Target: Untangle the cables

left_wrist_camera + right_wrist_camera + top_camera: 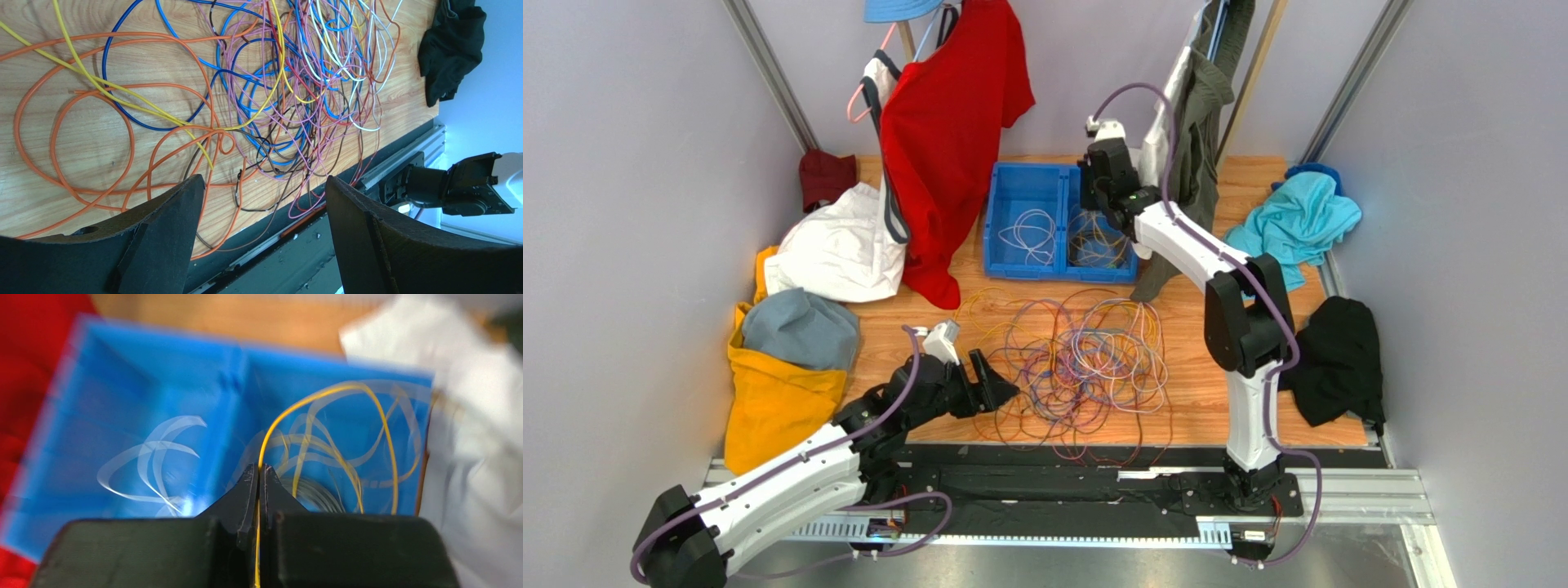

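Right wrist: right pincer (258, 475) tight on vertical yellow cable (344, 386); left pincer (264, 185) wide, empty.

The surface (86, 147) ahead of the left hand (264, 184) is pale grained wood, smooth and matt. The cables (288, 79) on it look plastic-sheathed, smooth and slightly glossy. That hand's fingers (159, 233) are matt black, faintly rough. Beyond the right hand (259, 478), the blue bin (110, 386) looks like smooth plastic.

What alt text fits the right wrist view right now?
The right tool is shut on a yellow cable that loops over the right compartment of a blue bin. Pale cables lie in its left compartment; the picture is blurred.
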You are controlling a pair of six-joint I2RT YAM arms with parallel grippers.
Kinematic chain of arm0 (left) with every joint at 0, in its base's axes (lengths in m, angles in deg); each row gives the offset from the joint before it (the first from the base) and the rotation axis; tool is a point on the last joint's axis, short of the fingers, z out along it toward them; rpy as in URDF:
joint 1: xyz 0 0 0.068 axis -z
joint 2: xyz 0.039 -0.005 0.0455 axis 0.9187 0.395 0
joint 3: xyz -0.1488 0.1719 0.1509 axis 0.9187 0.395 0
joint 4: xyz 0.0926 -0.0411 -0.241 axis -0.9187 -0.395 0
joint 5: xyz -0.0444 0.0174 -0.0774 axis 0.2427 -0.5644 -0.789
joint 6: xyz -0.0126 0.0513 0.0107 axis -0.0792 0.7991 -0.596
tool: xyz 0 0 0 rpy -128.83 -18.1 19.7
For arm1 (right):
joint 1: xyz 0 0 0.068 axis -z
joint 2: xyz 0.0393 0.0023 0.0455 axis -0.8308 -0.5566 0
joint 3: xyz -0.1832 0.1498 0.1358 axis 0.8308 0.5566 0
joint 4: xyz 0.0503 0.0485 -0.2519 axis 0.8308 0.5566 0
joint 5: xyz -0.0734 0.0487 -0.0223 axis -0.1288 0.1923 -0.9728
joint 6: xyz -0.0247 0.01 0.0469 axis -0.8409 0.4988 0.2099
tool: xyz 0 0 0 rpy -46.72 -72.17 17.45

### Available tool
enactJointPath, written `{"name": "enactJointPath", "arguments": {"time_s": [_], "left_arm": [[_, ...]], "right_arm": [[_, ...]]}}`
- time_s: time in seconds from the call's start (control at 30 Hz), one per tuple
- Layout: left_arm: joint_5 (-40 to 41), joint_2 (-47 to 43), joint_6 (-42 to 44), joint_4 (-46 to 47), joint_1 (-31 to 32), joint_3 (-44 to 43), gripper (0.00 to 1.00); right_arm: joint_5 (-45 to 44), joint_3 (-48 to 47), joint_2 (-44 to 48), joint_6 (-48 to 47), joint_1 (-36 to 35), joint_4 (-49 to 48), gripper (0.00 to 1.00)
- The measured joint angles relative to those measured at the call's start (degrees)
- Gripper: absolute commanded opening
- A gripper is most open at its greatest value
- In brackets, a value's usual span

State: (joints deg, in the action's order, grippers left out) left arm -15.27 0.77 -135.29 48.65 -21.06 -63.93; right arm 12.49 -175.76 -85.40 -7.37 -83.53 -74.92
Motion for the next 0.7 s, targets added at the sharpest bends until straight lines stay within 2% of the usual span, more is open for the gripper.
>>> {"name": "enactJointPath", "arguments": {"time_s": [0.03,0.07,0.1,0.2,0.3,0.57,0.7], "left_arm": [[0.0,-0.3,0.0,0.0,0.0,0.1,0.81],[0.0,-0.5,0.0,-0.2,0.0,0.2,0.81],[0.0,-0.7,0.0,-0.2,0.0,0.3,0.81],[0.0,-1.0,0.0,-0.2,0.0,0.4,0.81],[0.0,-1.0,0.0,-0.2,0.0,0.4,0.81],[0.0,-1.7,0.0,-2.2,0.0,0.4,0.81],[0.1,-2.3,0.0,-2.4,0.0,0.4,0.81]], "right_arm": [[-0.3,0.0,-1.3,0.0,0.0,1.6,0.00],[-0.8,0.0,-2.3,0.0,0.0,3.0,0.04],[-1.3,0.0,-2.9,0.0,0.0,4.2,0.23],[-2.5,0.0,-3.2,0.7,0.0,6.6,0.53],[-3.1,0.1,-2.8,1.4,0.1,7.7,0.66],[-2.4,0.3,1.4,4.3,-0.4,17.0,0.68],[-2.6,2.2,6.1,4.5,-1.7,18.3,0.68]]}}
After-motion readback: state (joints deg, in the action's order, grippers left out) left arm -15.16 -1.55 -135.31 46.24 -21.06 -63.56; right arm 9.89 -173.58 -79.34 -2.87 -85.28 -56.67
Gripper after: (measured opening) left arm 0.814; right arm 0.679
